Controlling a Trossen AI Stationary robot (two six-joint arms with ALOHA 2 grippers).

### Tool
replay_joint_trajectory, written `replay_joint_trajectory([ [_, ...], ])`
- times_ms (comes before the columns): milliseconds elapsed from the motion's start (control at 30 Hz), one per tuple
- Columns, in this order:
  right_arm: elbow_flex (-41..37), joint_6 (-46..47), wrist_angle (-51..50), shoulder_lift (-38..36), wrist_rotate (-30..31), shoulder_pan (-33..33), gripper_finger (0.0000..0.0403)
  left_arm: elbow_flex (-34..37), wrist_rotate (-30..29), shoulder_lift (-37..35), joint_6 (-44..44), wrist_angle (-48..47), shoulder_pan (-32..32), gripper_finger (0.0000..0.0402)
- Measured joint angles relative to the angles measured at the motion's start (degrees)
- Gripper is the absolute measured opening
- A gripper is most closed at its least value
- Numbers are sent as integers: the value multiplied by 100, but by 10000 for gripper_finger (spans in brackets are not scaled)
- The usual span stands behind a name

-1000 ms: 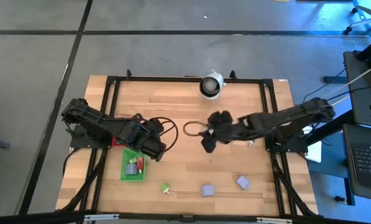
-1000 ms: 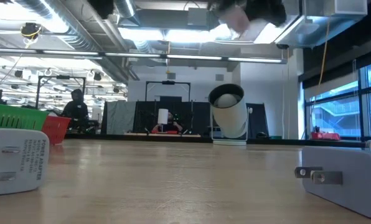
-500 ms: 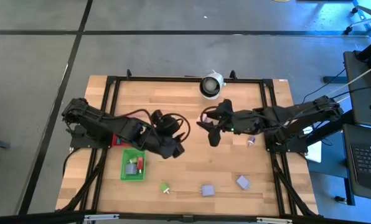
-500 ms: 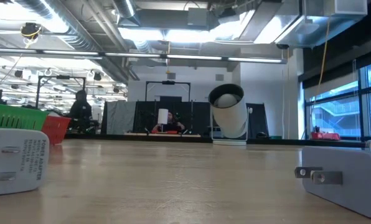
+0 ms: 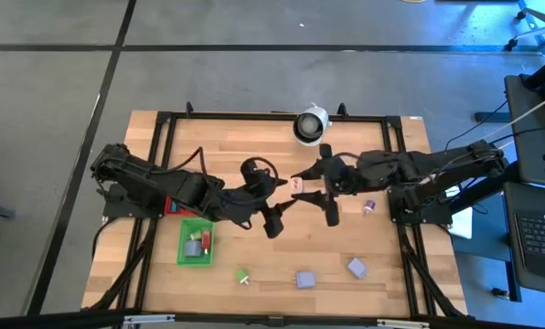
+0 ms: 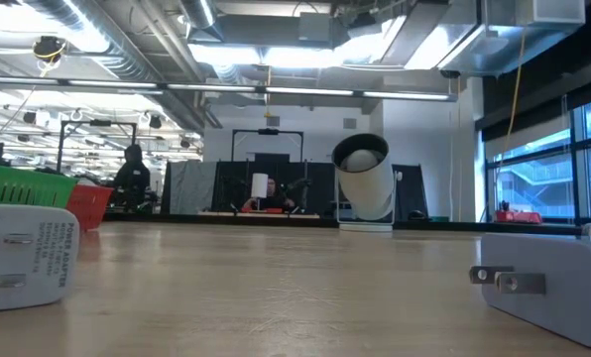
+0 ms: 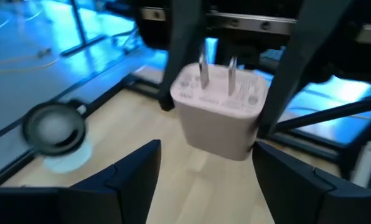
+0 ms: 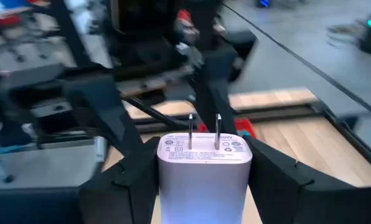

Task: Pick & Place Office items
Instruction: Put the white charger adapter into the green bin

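My right gripper (image 5: 311,190) is shut on a white plug adapter (image 5: 299,185) high over the table's middle; the adapter (image 8: 204,171) shows between its fingers. Its two prongs (image 7: 215,70) point up. My left gripper (image 7: 204,186) stands open just short of the adapter (image 7: 220,112), its fingers apart from it. On the near part of the table lie a small green piece (image 5: 242,275) and two lavender blocks (image 5: 304,279) (image 5: 357,267). A tiny purple piece (image 5: 368,206) lies at the right. My right gripper pinches the adapter's body by two opposite sides (image 8: 241,180) between its two fingers. The fingers (image 7: 285,81) come nearly level from the table's right. The adapter hangs clear of the table, prongs upward.
A green mesh tray (image 5: 183,249) holding a few small pieces sits at the near left; a red tray (image 5: 171,209) shows partly under my left arm. A white round object (image 5: 310,125) stands at the far edge. Two white adapters (image 6: 23,256) (image 6: 553,283) lie close to the low camera.
My left gripper has left the green tray, gone toward the table's middle, risen and tipped from pointing down to nearly level, facing the adapter. My right gripper has risen with the adapter and tipped up to nearly level, turning the prongs upward.
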State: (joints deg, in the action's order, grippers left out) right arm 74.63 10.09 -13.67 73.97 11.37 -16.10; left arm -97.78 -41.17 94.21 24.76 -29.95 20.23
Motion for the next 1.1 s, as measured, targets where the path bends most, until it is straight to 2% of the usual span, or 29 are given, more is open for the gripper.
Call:
replay_joint_trajectory([
  [200, 0, -271, 531, -98, -703, 11, 205, 0, 78, 0, -1316, 834, 86, 249],
  [433, 2, -358, 782, -94, -971, 106, 205, 0, 350, 2, -2275, 1277, 44, 249],
  [600, 2, -458, 917, -91, -1109, 195, 205, 0, 499, 2, -2316, 1439, -41, 241],
  [800, 2, -520, 950, -91, -1074, 262, 205, 0, 575, 1, -2214, 1506, -115, 202],
  [1100, 2, -629, 976, -96, -923, 262, 213, 0, 758, -11, -2111, 1505, -163, 200],
])
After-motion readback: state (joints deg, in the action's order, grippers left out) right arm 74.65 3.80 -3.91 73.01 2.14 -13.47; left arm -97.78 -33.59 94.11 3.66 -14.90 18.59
